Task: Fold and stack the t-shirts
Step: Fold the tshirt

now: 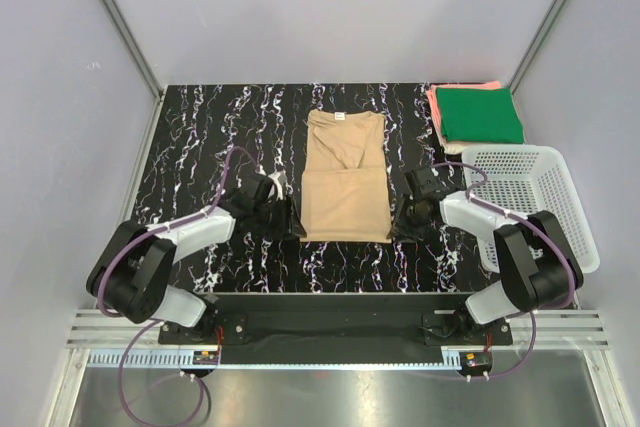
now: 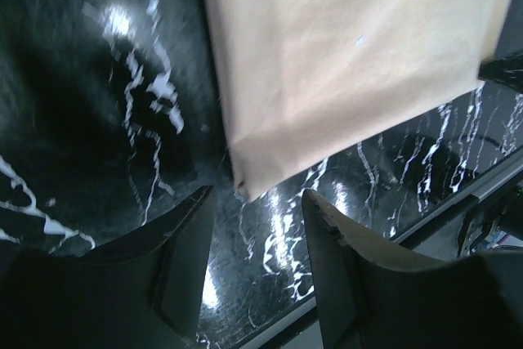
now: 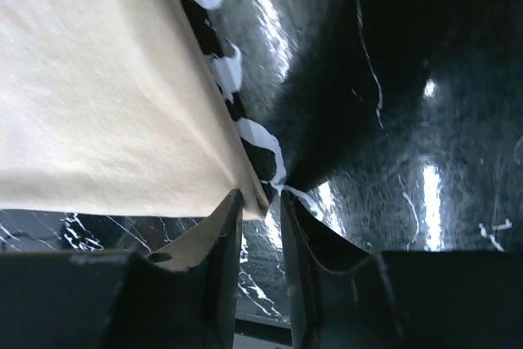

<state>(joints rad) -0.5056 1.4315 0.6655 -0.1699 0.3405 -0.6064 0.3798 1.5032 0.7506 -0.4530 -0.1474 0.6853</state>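
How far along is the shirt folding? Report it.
Done: green shirt folded, stacked on pink shirt at the far right. In hand: tan shirt partly folded, left hand and right hand at its near corners. Remaining: finishing that fold and stacking it.

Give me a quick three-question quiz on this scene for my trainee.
1. True or false: the green t-shirt lies on top of the coral-pink t-shirt.
2. The tan t-shirt is: A) in a heap, B) partly folded on the table, C) hanging from a gripper.
3. Fill in: the left gripper has its jaws ___ near the tan t-shirt's corner.
Key: 1 true; 2 B; 3 open.
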